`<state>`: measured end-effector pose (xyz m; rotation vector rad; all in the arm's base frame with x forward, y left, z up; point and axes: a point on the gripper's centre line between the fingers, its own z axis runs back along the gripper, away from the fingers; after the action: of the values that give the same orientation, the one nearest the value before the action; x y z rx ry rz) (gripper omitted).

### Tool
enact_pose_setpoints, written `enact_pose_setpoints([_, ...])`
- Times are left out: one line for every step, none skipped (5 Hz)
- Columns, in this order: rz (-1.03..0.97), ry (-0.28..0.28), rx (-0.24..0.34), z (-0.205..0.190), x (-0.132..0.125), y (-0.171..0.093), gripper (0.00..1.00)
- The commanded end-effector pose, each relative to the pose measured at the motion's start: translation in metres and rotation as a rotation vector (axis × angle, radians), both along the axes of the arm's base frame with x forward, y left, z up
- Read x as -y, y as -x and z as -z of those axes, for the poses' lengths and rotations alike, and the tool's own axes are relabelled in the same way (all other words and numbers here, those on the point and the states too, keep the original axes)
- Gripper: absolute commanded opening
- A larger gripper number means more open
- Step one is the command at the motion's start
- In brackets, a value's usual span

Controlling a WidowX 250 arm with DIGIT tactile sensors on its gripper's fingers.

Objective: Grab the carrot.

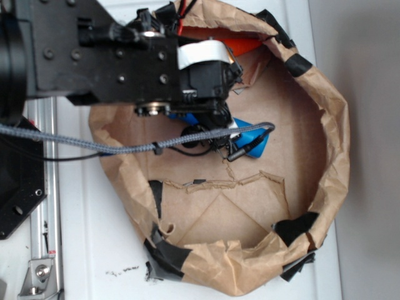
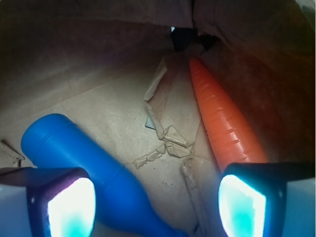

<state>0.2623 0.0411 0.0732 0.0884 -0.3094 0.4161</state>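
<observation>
Orange ribbed tapered carrot (image 2: 222, 123) on crumpled paper (image 2: 113, 113)

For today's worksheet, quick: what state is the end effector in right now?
End effector: open, holding nothing; its fingers straddle bare paper between the blue bottle and the carrot.

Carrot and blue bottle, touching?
Apart. The wrist view shows bare brown paper between the carrot and the blue bottle, each lying by a different open gripper finger.
</observation>
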Motion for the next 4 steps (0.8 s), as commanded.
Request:
enact_pose_setpoints([-0.007, -0.009, 0.056, -0.017, -0.009, -0.01, 1.0])
enact_pose_setpoints([-0.044, 0.018, 0.076, -0.02, -0.03, -0.012, 1.0])
enact_pose_setpoints([-0.112, 0.01, 0.114, -0.025, -0.036, -0.014, 1.0])
enact_pose_setpoints([-0.155, -0.041, 0.11, -0.019, -0.044, -0.018, 1.0])
